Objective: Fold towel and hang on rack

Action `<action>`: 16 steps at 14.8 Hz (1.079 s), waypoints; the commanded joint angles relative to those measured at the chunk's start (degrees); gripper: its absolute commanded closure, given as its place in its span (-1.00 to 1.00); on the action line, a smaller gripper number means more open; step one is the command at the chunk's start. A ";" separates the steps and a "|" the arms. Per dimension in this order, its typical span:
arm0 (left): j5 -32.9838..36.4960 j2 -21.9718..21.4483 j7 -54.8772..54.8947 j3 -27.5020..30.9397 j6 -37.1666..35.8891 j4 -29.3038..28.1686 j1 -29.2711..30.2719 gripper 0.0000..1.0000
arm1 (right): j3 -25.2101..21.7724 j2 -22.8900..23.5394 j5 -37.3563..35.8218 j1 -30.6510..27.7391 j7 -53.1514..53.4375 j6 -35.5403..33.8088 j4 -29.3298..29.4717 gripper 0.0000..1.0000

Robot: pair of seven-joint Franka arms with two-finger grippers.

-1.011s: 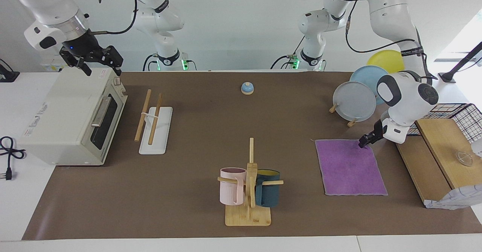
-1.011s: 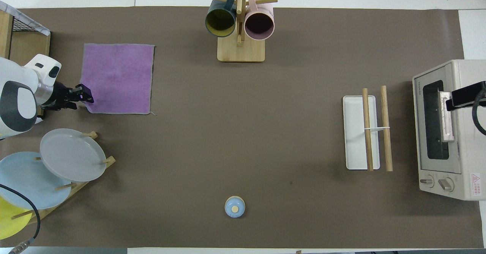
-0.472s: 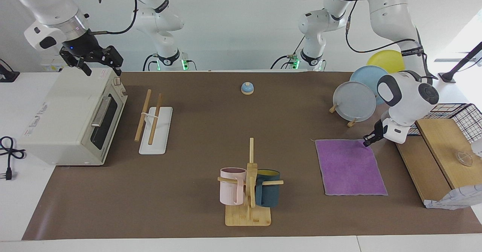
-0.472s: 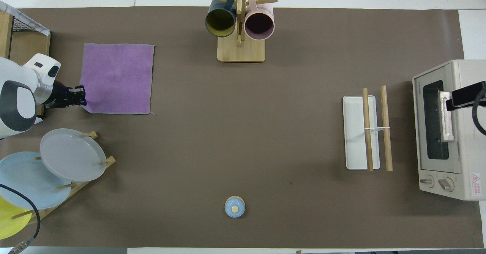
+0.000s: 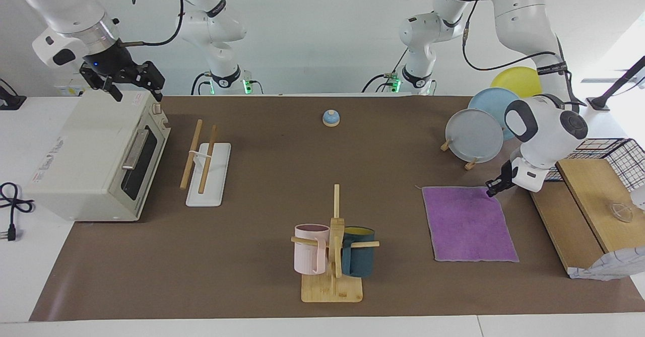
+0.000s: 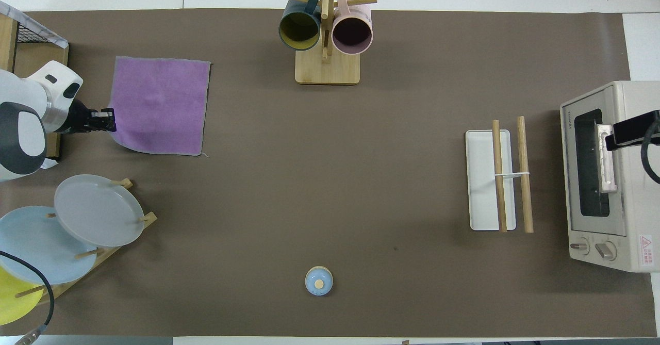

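Observation:
The purple towel point(image 5: 468, 223) lies flat on the brown mat at the left arm's end of the table; it also shows in the overhead view point(image 6: 157, 105). My left gripper point(image 5: 490, 190) is low at the towel's corner nearest the robots and is shut on that corner, which is drawn a little out of square point(image 6: 109, 124). The rack point(image 5: 201, 158), two wood rods over a white base, stands at the right arm's end beside the toaster oven point(image 6: 508, 180). My right gripper point(image 5: 136, 91) waits open and empty above the oven.
A toaster oven point(image 5: 95, 155) stands at the right arm's end. A bamboo mug stand point(image 5: 332, 249) with a pink and a teal mug stands mid-table, farther from the robots. A plate stand point(image 5: 473, 135), a wooden box point(image 5: 579, 211) and a blue bell point(image 5: 330, 118) are also here.
My left gripper closed on the towel's corner and lifted it a little, skewing the towel's edge. The right arm has not moved.

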 commanded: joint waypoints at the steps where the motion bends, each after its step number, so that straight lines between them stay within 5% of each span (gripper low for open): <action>1: -0.05 -3.80 4.21 0.48 -0.15 -1.89 -3.65 1.00 | 0.30 -0.69 0.86 -0.54 0.55 -0.09 -0.70 -1.00; 6: -0.05 -8.28 2.03 0.57 2.99 -10.31 -13.40 1.00 | 0.30 -0.69 0.86 -0.54 0.55 -0.09 -0.70 -1.00; 10: -0.05 -10.05 -0.36 0.57 17.84 -23.14 -17.55 1.00 | 0.30 -0.69 0.86 -0.54 0.55 -0.09 -0.70 -1.00; 16: -0.05 -9.70 -0.89 0.57 17.95 -22.90 -17.21 1.00 | 0.30 -0.69 0.86 -0.54 0.55 -0.09 -0.70 -1.00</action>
